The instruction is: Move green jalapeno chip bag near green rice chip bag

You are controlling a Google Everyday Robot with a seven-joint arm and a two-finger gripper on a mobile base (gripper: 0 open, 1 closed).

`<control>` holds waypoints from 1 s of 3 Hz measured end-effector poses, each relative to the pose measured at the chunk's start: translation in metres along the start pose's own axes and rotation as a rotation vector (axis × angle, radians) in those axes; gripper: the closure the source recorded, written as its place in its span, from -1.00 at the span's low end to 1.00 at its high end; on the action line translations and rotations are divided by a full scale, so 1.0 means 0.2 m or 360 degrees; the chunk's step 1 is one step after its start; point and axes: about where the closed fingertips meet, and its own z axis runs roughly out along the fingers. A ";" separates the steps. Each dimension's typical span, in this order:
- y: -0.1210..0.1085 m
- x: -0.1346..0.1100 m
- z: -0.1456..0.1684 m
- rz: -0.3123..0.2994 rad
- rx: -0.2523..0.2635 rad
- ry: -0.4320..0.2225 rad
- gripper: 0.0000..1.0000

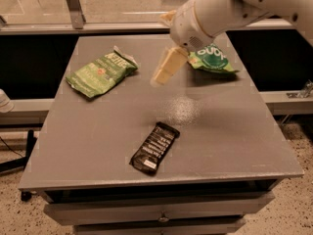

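The green jalapeno chip bag (100, 72) lies flat and crinkled on the back left of the grey table (234, 131). The green rice chip bag (213, 59), glossy with a teal oval and white letters, lies at the back right, partly hidden by my arm. My gripper (162, 74) hangs above the table's back middle, between the two bags. It is closer to the rice chip bag's left side and about a hand's width right of the jalapeno bag. It holds nothing that I can see.
A black snack bar wrapper (154, 147) lies at an angle near the front middle of the table. A metal frame post (73, 6) stands behind the table at the back left. Drawers sit under the front edge.
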 end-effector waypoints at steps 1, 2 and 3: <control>-0.03 -0.03 0.23 0.0045 -0.0064 -0.0084 -1.00; -0.06 -0.04 0.43 0.0090 -0.0121 -0.0124 -1.00; -0.10 0.00 0.60 0.0135 -0.0150 -0.0111 -1.00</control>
